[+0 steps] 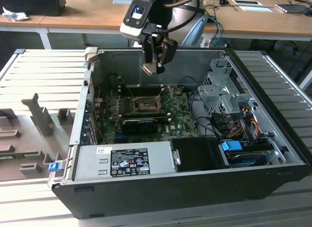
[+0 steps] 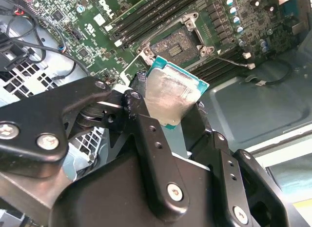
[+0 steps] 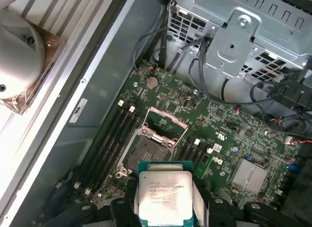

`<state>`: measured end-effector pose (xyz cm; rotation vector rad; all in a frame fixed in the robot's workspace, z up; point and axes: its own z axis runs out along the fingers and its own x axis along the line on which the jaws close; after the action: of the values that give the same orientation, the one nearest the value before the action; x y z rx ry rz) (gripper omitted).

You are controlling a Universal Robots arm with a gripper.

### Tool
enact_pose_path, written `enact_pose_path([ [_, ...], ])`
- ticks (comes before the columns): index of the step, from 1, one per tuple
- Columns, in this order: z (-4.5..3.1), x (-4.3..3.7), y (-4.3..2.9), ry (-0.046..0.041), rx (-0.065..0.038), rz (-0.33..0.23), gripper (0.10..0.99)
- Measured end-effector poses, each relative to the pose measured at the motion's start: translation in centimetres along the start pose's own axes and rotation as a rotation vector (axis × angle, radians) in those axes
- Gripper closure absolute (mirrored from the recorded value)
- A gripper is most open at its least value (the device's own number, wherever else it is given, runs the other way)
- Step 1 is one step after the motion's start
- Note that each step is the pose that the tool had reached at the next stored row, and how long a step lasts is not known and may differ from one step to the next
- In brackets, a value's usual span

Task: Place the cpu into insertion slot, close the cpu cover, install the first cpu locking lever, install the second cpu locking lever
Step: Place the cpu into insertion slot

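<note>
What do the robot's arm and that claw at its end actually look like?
The arm is silver-grey, with a dark wrist housing carrying a small blue light, and black cables looping beside it. The gripper is matte black metal: chunky linked bars fastened with silver screws, ending in two narrow jaws.

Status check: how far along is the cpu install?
Done: pickup only; the gripper is shut on the cpu. In hand: the cpu hangs above the open case. Left: the insertion slot is empty and the cpu cover stands open, so seating, closing and both levers remain.
</note>
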<state>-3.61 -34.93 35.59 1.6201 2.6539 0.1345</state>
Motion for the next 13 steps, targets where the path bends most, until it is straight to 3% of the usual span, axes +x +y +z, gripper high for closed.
enact_pose_path([
  [13, 0.06, 0.00, 0.00, -0.0059, -0.001, 0.066, 0.557],
])
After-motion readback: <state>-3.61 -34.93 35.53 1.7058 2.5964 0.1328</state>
